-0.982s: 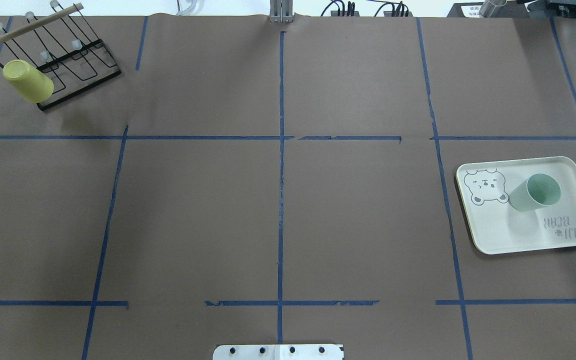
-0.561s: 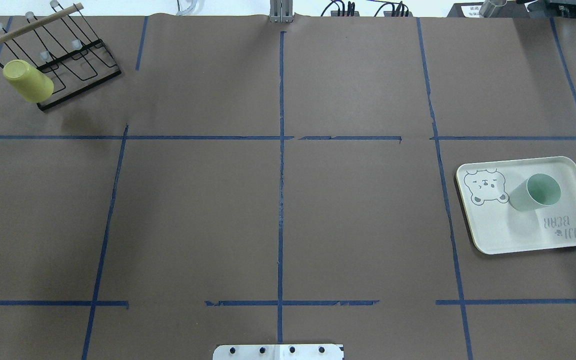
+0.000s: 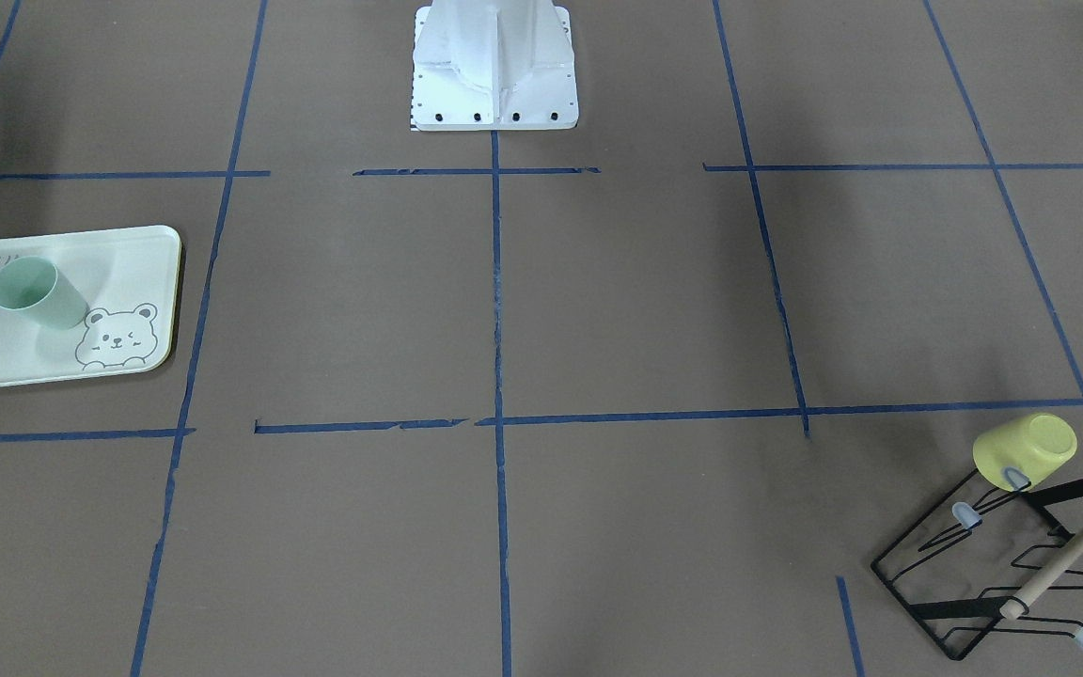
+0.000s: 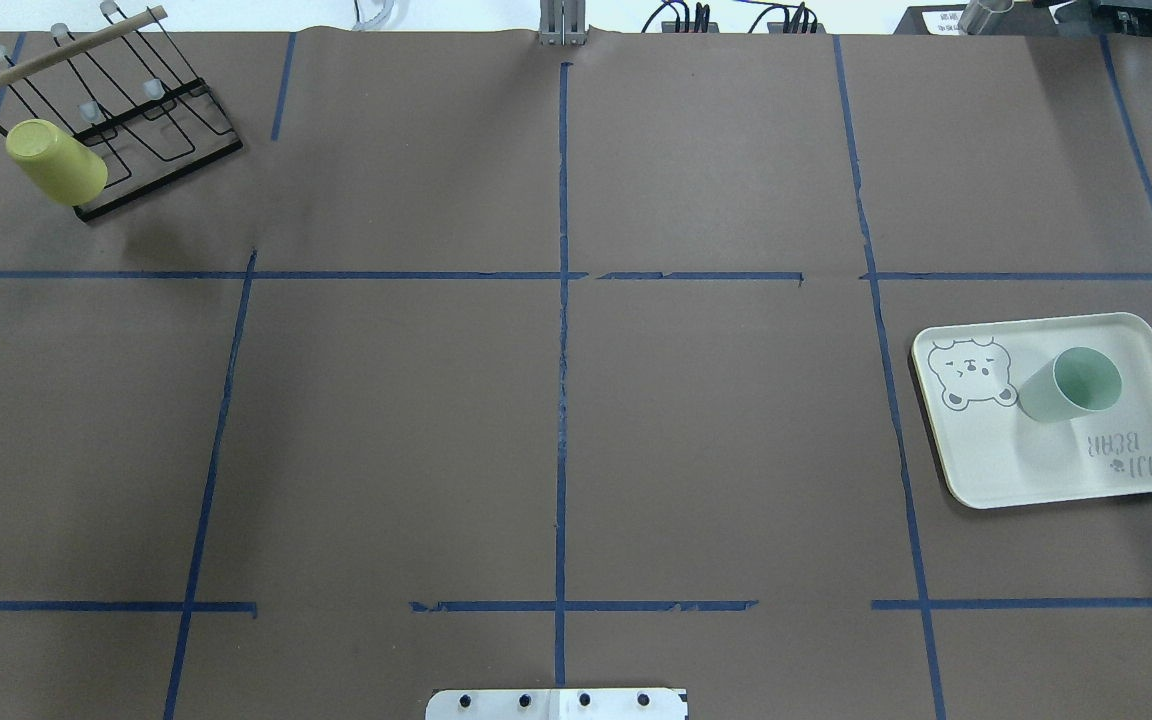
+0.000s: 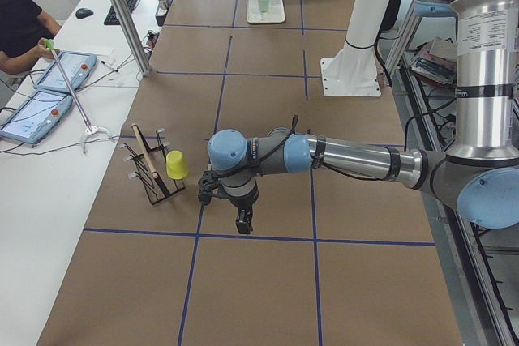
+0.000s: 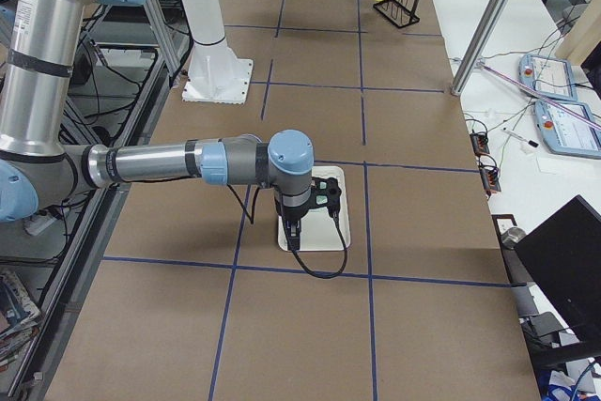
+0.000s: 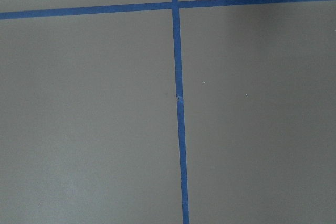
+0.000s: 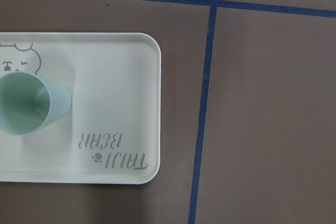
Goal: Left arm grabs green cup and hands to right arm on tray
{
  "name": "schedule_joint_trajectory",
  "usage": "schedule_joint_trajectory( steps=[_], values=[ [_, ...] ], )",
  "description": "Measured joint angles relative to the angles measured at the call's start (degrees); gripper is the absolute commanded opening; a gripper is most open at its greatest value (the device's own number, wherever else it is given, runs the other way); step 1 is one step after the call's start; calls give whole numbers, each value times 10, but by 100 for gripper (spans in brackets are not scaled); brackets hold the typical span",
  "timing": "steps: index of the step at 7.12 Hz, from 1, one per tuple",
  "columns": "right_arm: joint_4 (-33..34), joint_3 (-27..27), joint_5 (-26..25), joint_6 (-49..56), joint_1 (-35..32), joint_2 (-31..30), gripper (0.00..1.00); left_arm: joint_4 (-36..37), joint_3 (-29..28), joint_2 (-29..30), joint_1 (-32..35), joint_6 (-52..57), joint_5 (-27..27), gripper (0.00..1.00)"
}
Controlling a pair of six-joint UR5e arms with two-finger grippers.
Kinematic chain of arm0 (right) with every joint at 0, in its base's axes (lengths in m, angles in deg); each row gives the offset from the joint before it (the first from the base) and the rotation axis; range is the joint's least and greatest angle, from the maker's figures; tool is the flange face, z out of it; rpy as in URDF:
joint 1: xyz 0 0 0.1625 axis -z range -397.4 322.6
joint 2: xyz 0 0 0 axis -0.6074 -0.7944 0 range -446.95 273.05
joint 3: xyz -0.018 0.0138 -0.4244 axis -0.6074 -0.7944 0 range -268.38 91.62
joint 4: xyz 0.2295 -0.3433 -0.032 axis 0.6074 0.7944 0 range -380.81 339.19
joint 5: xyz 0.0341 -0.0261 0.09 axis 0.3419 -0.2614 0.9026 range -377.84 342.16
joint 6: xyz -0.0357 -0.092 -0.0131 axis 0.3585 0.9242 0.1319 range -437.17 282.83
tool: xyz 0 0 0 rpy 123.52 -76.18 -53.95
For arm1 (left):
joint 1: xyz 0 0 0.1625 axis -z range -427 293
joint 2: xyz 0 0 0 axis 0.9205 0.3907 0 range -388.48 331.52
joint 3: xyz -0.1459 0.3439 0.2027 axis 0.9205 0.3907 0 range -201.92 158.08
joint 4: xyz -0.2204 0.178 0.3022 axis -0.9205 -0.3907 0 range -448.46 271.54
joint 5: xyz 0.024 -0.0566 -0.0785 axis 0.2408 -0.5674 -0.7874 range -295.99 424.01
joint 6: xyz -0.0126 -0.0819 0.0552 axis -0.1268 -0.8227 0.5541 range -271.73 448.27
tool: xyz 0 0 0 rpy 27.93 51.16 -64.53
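The green cup [image 4: 1071,385] stands upright, mouth up, on the tray [image 4: 1036,460] at the table's right side; it also shows in the front view [image 3: 34,293] and the right wrist view [image 8: 31,106]. No gripper touches it. The right gripper [image 6: 293,241] hangs above the tray [image 6: 336,232], pointing down, and shows only in the exterior right view; I cannot tell if it is open. The left gripper [image 5: 242,228] hangs above bare table near the rack and shows only in the exterior left view; I cannot tell its state. The left wrist view holds only table and tape.
A yellow cup [image 4: 56,160] hangs upside down on a black wire rack [image 4: 166,150] at the far left corner. The white robot base [image 3: 494,66] sits at the table's near middle edge. Blue tape lines grid the brown table. An operator sits at a side desk.
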State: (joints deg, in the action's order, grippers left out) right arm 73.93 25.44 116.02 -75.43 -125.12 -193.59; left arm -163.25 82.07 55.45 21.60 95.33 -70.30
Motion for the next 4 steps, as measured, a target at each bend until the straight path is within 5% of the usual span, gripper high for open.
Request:
schedule_joint_trajectory(
  steps=[4],
  values=[
    [2, -1, 4, 1, 3, -9, 100, -2, 0, -7, -1, -3, -3, 100]
  ],
)
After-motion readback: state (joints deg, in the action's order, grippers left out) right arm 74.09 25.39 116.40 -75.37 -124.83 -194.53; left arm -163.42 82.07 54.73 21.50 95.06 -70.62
